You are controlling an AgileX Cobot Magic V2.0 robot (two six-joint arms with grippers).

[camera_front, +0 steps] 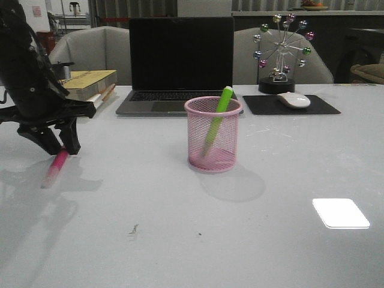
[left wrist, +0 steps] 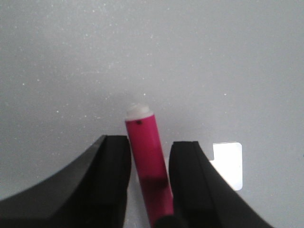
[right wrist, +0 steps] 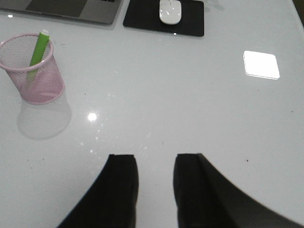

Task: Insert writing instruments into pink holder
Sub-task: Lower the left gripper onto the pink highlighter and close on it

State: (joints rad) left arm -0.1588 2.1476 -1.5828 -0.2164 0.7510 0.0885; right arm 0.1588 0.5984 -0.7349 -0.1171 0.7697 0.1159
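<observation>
My left arm (camera_front: 27,57) is big and black, wrapped in a wrinkly dark cover. At its end sits my left gripper (camera_front: 59,146), black too, with a flat bar across and two thick fingers (left wrist: 111,183) that curve wide and end in flat, square tips. My right gripper (right wrist: 154,183) looks the same: two smooth, black, chunky fingers with blunt tips.

the pink holder (camera_front: 213,134) is see-through wire mesh with a solid rim. the green highlighter (camera_front: 216,119) and pink highlighter (left wrist: 148,161) look like smooth plastic, the pink one with a pale translucent cap. the table (camera_front: 180,240) is smooth, glossy and reflective. the left gripper's fingers (left wrist: 114,175) are matt black.
</observation>
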